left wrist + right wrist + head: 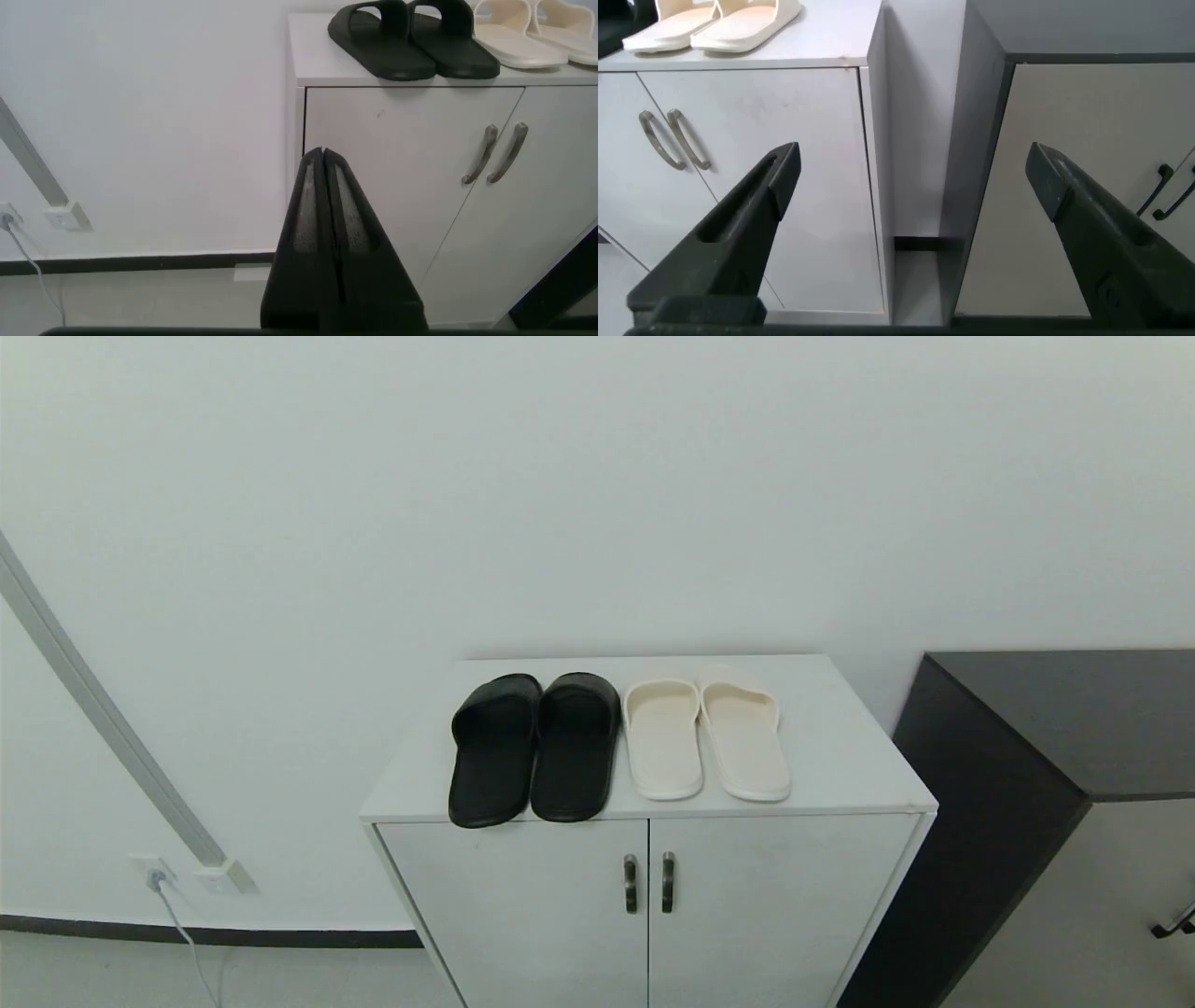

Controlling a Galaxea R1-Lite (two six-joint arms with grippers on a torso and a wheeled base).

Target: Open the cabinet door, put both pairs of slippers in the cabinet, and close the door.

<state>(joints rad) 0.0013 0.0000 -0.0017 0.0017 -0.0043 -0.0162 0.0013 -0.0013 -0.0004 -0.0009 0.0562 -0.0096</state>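
Plainly the task stands at its first step: the white two-door cabinet (775, 915) has both doors shut, and its two curved metal handles (649, 883) stand upright side by side at the centre seam. On the cabinet top lie the pair of black rubber slippers (532, 747) and, just beside them toward the robot's right, the pair of cream rubber slippers (705, 737). All four have their heels toward the front edge, and the outermost black heel sits slightly over it.

The left gripper (323, 163) hangs low in front of the cabinet's left corner, its fingers (308, 215) pressed together. The right gripper (913, 159) faces the cabinet's right side, its fingers (752, 201) spread wide apart with nothing between them.

The next move, as I judge it, calls for a gripper with parted fingers to come to one handle and close round it alone, since the two handles are near each other.

A tall dark cabinet (1027, 728) stands just beside on the right with only a narrow gap, so the right door may have less room to swing. The left side is open floor and wall.
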